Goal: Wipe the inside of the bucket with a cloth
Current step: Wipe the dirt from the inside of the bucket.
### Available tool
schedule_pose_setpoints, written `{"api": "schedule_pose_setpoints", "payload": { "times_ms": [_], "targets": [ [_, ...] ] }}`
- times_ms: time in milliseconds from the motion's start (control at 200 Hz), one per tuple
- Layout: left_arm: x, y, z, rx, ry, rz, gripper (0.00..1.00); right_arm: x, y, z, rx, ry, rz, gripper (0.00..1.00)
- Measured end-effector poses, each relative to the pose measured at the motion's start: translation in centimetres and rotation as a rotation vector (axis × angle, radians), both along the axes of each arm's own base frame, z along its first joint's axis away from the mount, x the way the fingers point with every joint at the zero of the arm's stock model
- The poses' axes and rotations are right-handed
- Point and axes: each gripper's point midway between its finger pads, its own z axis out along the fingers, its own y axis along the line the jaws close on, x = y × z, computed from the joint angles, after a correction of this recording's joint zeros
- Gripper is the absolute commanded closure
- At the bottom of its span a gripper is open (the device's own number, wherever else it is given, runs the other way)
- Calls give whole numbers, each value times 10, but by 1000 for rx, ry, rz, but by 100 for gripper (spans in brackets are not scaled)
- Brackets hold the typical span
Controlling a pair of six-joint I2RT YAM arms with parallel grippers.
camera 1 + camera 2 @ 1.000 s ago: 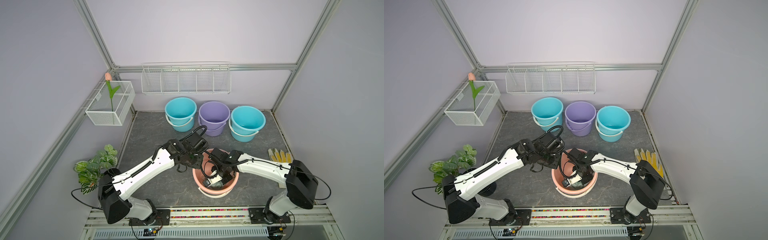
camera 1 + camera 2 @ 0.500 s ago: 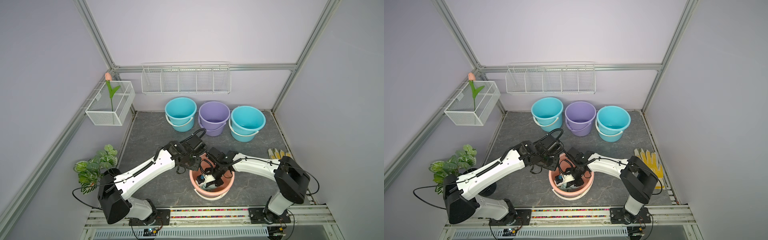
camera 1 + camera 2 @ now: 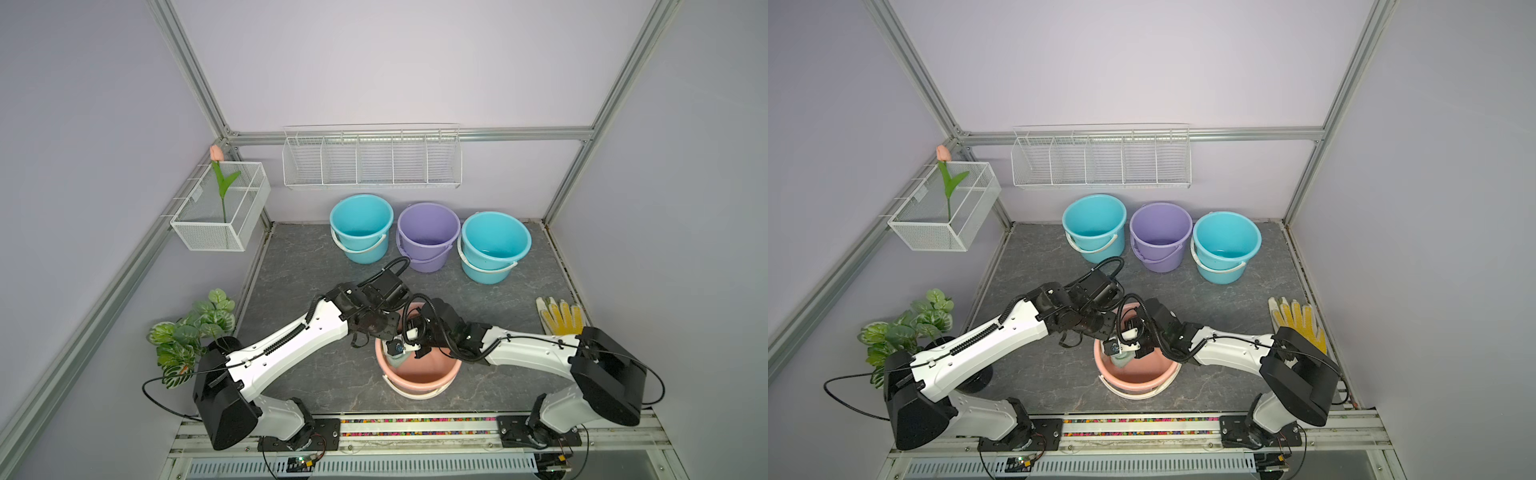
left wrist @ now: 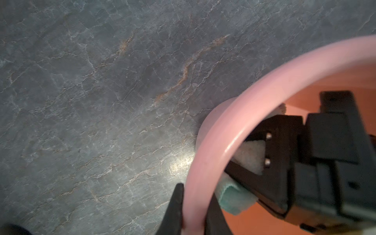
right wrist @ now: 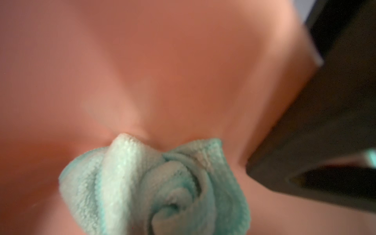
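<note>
Left end effector [image 4: 193, 211] is clamped nearly shut on the rim of the pink plastic bucket [image 3: 417, 379], one finger outside, one inside. Right end effector [image 4: 252, 154] is squeezed tight on the bunched pale mint-green terry cloth [image 5: 154, 187], which sits down inside the bucket against the wall, right by my left grip. I count one cloth, one pink bucket, a purple bucket [image 3: 428, 262] between two turquoise buckets [image 3: 361, 251] [image 3: 490, 272] at the back of the bench [image 3: 299, 266], and one yellow-and-white work glove [image 3: 559, 318].
</note>
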Motion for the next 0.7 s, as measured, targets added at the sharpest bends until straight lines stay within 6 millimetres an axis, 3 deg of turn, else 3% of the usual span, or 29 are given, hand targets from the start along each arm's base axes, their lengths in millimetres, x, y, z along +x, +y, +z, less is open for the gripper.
{"api": "schedule_pose_setpoints", "payload": {
  "times_ms": [140, 285, 370, 555, 700],
  "targets": [
    [1, -1, 2, -8, -11, -5, 100, 6, -6, 1, -84, -146, 1, 93],
    [-1, -6, 6, -33, -12, -10, 100, 10, -26, -16, -255, -213, 12, 93],
    [-1, -9, 5, -44, -13, -8, 100, 10, -39, -24, -358, -206, 25, 93],
    [1, -8, 6, -44, -19, 9, 100, 8, -58, -14, -545, -149, 43, 93],
    [2, -7, 6, -43, -25, 20, 100, 0, -75, -21, -674, -50, 41, 93]
  ]
}}
